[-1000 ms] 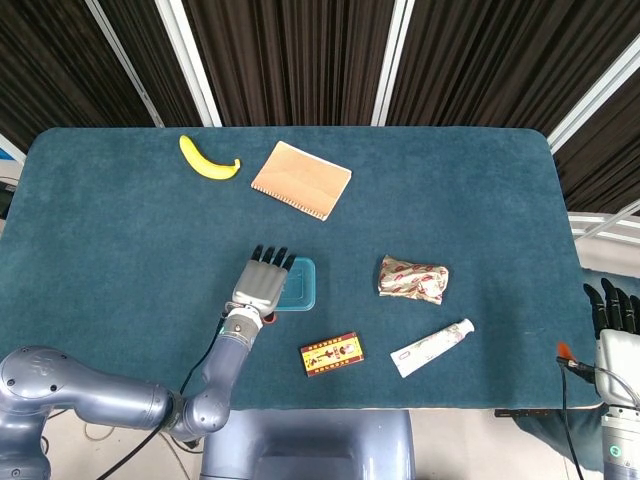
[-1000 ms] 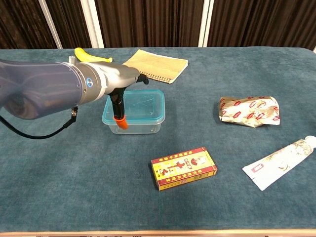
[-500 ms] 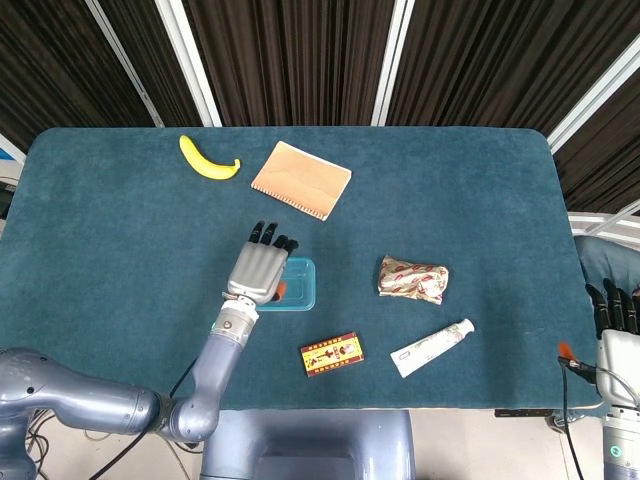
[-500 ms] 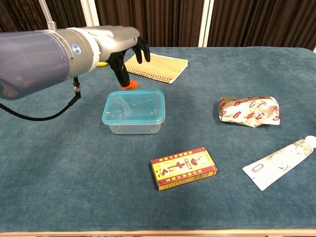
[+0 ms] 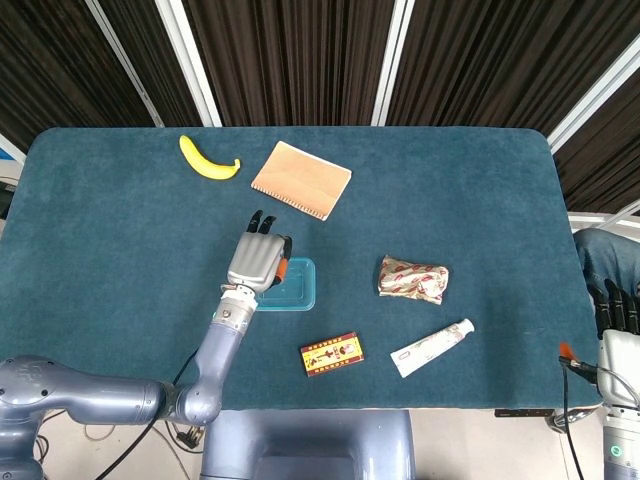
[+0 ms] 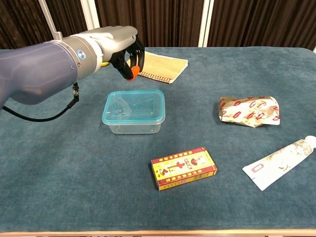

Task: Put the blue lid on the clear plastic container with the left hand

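Observation:
The clear plastic container (image 6: 132, 120) stands at the table's middle with the blue lid (image 6: 134, 106) lying flat on its rim; the head view shows the lid (image 5: 296, 285) just right of my wrist. My left hand (image 6: 126, 54) hovers above and behind the container, touching nothing, its fingers loosely bent and its orange-tipped thumb pointing down. Seen from the head camera, the left hand (image 5: 258, 262) covers the container's left edge. My right hand (image 5: 615, 312) hangs off the table's right edge, fingers straight and empty.
A notebook (image 6: 160, 64) lies right behind my left hand, with a banana (image 5: 208, 160) further back left. A red and yellow box (image 6: 183, 168) sits in front of the container. A foil packet (image 6: 249, 110) and a tube (image 6: 279, 163) lie to the right.
My left hand has lifted off the lidded container and drawn up and back toward the notebook. The lid stays on the container.

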Controlling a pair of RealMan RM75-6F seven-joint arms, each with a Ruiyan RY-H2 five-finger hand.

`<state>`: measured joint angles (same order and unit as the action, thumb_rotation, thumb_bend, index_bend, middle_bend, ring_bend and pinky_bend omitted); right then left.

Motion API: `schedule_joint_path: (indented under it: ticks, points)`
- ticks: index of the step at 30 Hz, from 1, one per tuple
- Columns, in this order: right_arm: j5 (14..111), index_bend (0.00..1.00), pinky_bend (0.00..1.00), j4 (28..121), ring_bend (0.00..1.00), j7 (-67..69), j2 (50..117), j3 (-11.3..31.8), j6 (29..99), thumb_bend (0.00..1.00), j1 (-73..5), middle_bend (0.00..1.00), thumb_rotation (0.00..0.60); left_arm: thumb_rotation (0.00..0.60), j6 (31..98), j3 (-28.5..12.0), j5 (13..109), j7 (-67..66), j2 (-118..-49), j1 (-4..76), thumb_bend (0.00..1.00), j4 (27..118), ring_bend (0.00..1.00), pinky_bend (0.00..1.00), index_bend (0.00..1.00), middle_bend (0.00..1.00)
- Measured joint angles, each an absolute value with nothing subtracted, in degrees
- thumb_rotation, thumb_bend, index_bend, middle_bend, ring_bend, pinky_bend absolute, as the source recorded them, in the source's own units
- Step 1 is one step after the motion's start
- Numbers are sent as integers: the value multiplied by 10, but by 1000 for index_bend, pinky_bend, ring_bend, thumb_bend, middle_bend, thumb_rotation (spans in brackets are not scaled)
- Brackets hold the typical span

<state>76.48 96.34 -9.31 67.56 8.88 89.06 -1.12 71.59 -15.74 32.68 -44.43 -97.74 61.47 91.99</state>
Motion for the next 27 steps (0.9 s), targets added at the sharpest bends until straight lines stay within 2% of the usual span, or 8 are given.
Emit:
schedule_joint_path:
  ticks: [27]
  points:
    - [747,116,0,973,30,-84,672,94,882,296,-11,29,600,600,636,-167,339,-458,-1036,639,540,785,100,22,585,513]
